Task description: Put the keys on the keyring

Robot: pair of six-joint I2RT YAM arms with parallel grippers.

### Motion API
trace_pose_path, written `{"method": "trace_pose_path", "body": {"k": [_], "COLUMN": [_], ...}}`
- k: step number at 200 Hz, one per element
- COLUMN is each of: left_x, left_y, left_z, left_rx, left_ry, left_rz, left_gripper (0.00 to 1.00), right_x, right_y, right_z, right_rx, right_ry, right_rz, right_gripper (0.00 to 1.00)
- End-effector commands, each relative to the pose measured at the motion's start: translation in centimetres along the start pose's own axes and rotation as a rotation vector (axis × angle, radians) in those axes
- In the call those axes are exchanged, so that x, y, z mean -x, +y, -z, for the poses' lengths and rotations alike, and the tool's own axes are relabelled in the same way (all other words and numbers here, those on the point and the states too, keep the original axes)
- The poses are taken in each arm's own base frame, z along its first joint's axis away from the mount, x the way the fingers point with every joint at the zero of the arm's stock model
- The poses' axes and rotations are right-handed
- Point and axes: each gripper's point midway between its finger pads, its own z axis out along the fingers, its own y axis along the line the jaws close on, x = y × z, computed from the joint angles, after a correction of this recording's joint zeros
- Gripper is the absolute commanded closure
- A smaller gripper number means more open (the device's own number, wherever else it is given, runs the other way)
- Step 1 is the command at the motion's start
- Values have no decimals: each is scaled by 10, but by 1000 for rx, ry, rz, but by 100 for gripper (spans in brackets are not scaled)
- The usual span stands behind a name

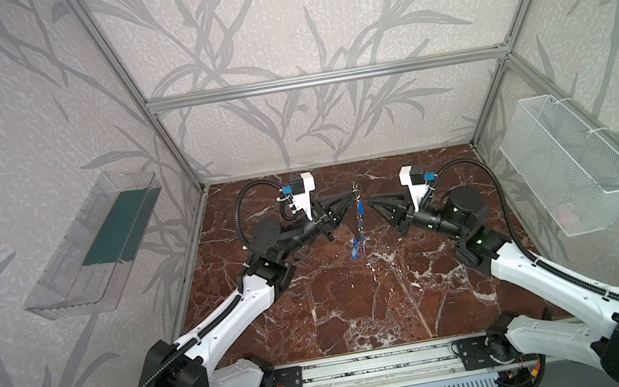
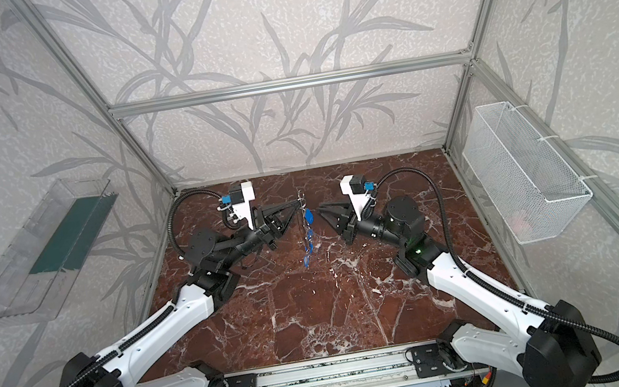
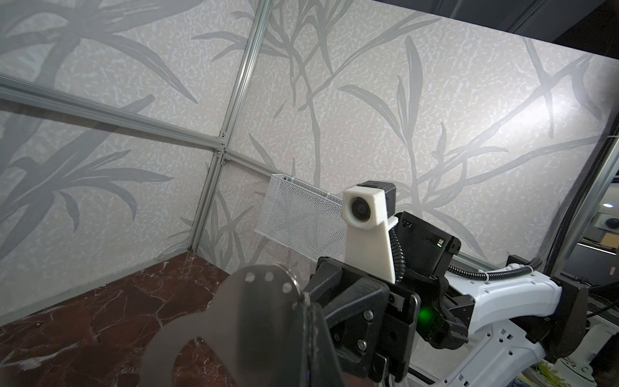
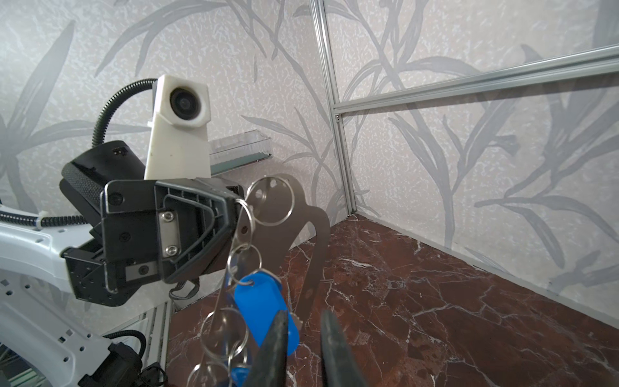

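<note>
Above the table (image 1: 358,300), left jaws clamp the grey keyring (image 4: 303,214), blue-tagged keys (image 4: 263,300) dangling; right jaws narrowly parted.

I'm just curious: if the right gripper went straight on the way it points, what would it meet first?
Most likely the blue tag of the keys hanging just ahead of the right gripper, then the keyring behind; depth is hard to judge.

a clear plastic shelf (image 1: 60,280) on one wall, white mesh basket (image 1: 572,161) opposite, red marble tabletop (image 1: 358,300).
</note>
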Motion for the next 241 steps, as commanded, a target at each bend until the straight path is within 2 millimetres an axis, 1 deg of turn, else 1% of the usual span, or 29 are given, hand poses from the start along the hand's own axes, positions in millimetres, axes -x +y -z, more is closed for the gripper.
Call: {"method": "trace_pose_path", "body": {"k": [1,15,38,61,66,91,153,190,241], "left_x": [6,5,3,3,4,3,4,9,14], "left_y": [-8,-9,-9,-11,-11,-12,-13,-12,-7], "left_z": [-1,-1,-2,-3,-3,-4,-4,-2,2], "left_rx": [-40,-45,-51,-57,-60,-65,-68,-47,-4], "left_ry": [-37,-32,-18,-14,-14,-6,-7,-30,-63], "left_rz": [-16,-17,-11,-9,-11,-5,-8,-16,-37], "left_gripper": [100,100,100,100,100,100,100,100,100], "right_x": [22,28,35,34,40,44,40,37,33], "right_y": [9,10,17,20,22,25,26,19,19], "right_z": [3,1,-5,-13,-13,-16,-21,-16,-16], "right_rx": [77,111,175,222,237,266,290,243,263], "right_ry": [-65,-71,-72,-47,-67,-78,-62,-101,-122], "right_rz": [-55,-80,-99,-131,-118,-125,-140,-148,-190], "right_gripper": [80,80,78,78,78,78,79,79,79]}}
